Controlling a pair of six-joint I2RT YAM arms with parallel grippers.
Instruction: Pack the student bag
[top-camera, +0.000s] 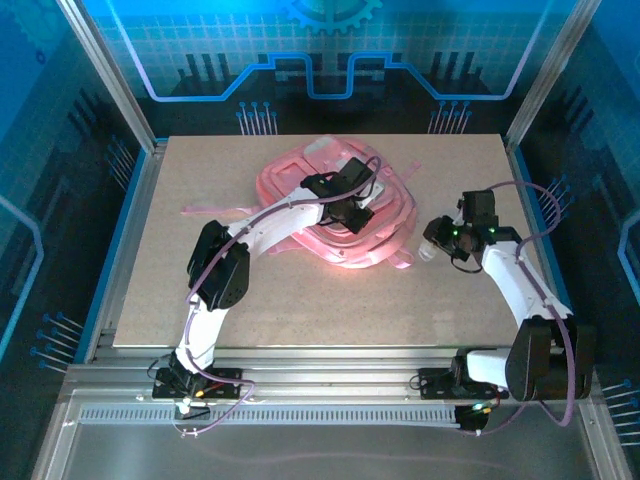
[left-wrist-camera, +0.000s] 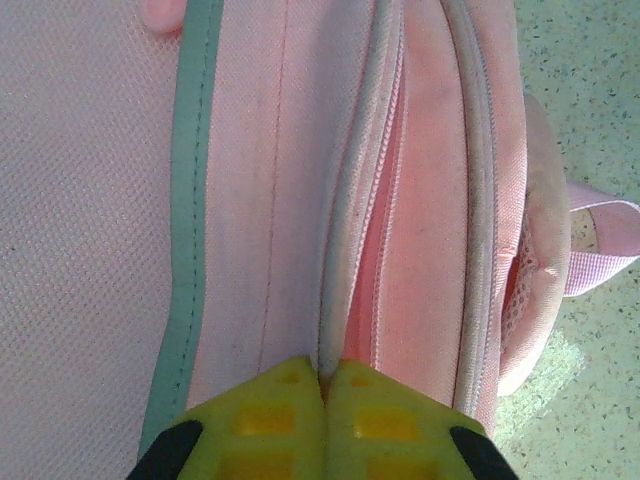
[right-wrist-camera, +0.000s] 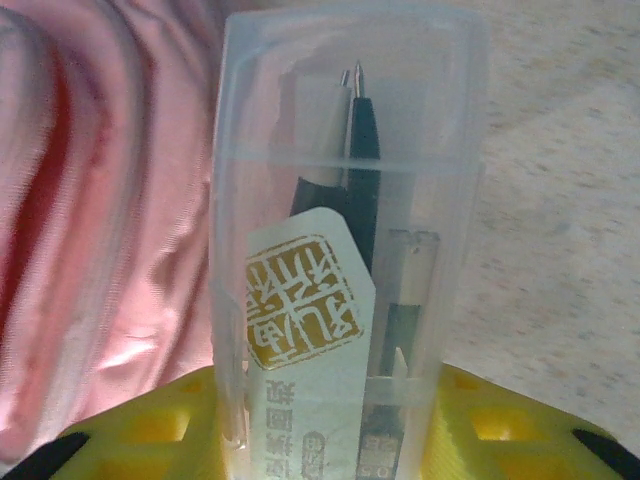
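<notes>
— Our left claw is pinched tight, fingertips together on the grey piping of the large soft pink fabric backpack.
— We see that backpack lying near the tabletop's far edge, midway across. Our right claw grips a clear plastic box of pens, just beside the backpack's right side.

Student bag on table, pen case to its rt.
Bag's zip edge is pinched betw. L gripper jaws, zip run ahead of them; case is clamped betw. R gripper jaws, pens inside, bag left of jaws.
</notes>
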